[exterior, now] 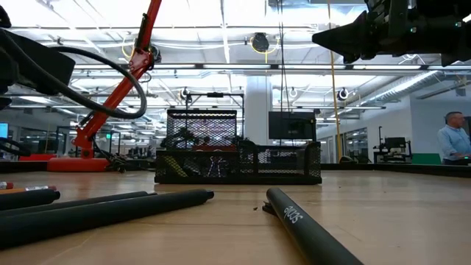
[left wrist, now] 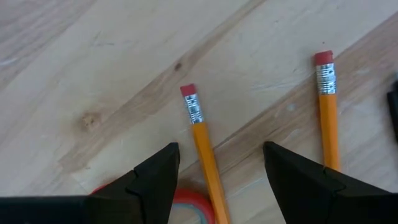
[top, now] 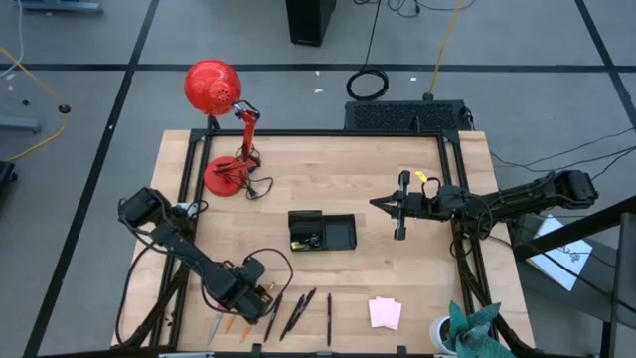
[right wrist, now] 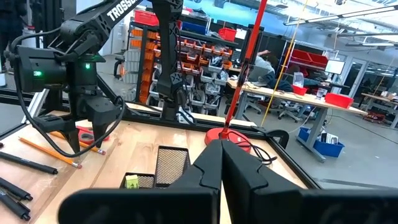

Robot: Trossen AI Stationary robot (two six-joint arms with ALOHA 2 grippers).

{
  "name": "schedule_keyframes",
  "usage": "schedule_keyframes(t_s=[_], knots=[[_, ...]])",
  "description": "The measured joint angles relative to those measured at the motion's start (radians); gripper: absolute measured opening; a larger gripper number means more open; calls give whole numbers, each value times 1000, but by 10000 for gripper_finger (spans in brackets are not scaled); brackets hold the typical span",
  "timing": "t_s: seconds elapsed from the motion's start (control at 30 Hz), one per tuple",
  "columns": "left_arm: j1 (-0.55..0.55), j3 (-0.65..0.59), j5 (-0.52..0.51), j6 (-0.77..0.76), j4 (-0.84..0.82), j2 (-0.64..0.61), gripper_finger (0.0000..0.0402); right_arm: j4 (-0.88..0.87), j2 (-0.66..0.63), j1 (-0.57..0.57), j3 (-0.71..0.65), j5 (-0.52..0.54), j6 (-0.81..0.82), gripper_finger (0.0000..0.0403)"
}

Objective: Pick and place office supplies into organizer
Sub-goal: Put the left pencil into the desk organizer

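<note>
Left gripper [left wrist: 217, 180] hangs low over the near left part of the wooden table [top: 328, 179], its two dark fingers [left wrist: 155, 180] spread wide with nothing between them but one orange pencil [left wrist: 205, 155] lying on the wood. That pencil's pink eraser end points away from the wrist, and its shaft runs up the gap between the fingers without being gripped. A second orange pencil [left wrist: 328, 118] lies just beside, outside one finger. Part of a red ring, likely a scissors handle [left wrist: 189, 204], shows on the table under the gripper.

From above, the left gripper [top: 248, 288] sits at the near edge of the table among the loose supplies: thin dark pens [top: 298, 313] lie in a row just to its right, and a pale pink sticky-note pad [top: 385, 313] rests farther right.

The black organizer [top: 322, 231] stands near the table's middle, well apart from the left gripper. A small yellow-green piece [right wrist: 131, 181] sits in one of its compartments.

The right gripper [top: 383, 204] is held above the table to the right of the organizer, its fingers pressed together and empty.

A red desk lamp [top: 221, 119] stands at the far left of the table.
</note>
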Motion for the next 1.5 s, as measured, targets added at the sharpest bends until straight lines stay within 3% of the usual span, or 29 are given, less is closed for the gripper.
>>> schedule_keyframes(t_s=[0.4,0.9,1.23,1.33,1.5], knots=[[17,0,7,36,3,0,230,0,0,0,0,0,0,0],[13,-3,-34,62,3,0,97,0,0,0,0,0,-7,0],[-11,-6,-118,95,5,0,14,0,0,0,0,0,-7,0],[-17,-6,-157,113,12,1,8,0,0,0,0,0,-7,0],[-23,-8,-253,147,33,10,32,0,0,0,0,0,-7,0]])
